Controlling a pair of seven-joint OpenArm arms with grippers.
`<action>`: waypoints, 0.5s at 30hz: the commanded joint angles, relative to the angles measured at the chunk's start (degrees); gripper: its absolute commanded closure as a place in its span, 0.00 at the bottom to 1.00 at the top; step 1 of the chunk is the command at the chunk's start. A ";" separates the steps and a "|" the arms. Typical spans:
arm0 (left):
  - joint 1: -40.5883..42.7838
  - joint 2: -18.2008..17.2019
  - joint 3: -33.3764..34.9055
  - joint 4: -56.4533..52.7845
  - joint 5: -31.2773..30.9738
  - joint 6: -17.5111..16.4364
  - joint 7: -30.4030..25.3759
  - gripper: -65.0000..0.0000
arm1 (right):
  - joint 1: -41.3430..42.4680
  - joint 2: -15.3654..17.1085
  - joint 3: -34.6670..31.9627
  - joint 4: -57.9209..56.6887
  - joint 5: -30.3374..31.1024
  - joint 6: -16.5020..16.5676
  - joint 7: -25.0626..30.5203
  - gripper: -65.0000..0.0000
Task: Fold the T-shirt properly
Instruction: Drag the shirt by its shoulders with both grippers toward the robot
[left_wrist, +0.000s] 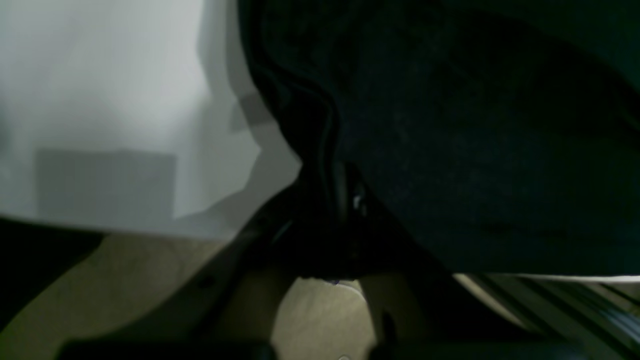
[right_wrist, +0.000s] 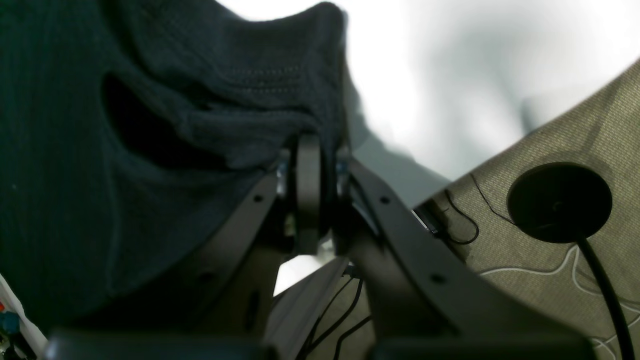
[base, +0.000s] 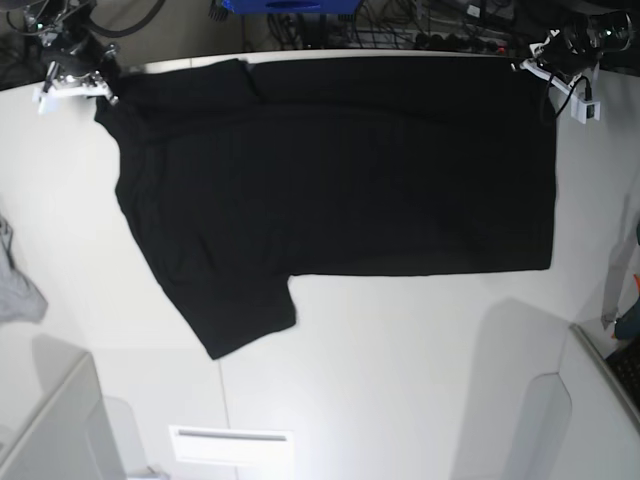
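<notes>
A large black short-sleeved cloth T-shirt is spread flat, plain side up, across the far half of a white desk. Its far edge is laid along the desk's far edge, and one sleeve is angled toward the near side.

The right tool is seen at the far left corner of the base view, its jaws closed on the T-shirt's corner; in the right wrist view, bunched dark fabric is pinched between the black fingers. The left tool is placed at the far right corner, and in the left wrist view it is clamped on the T-shirt's hem.

The near half of the desk is left bare. A small light grey cloth is lying at the left edge, well apart from the T-shirt.
</notes>
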 joint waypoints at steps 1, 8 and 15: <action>0.79 -0.75 -0.52 1.14 -0.30 0.12 -0.47 0.92 | -0.41 0.51 0.42 1.09 0.46 -0.14 0.82 0.93; 1.23 -0.40 -6.41 2.99 -0.57 0.12 -0.47 0.37 | -2.26 -1.95 1.91 6.98 0.37 0.21 1.52 0.54; 0.61 -0.49 -17.14 9.06 -0.66 0.12 -0.47 0.21 | 0.12 -1.16 5.95 13.31 0.19 0.30 1.96 0.53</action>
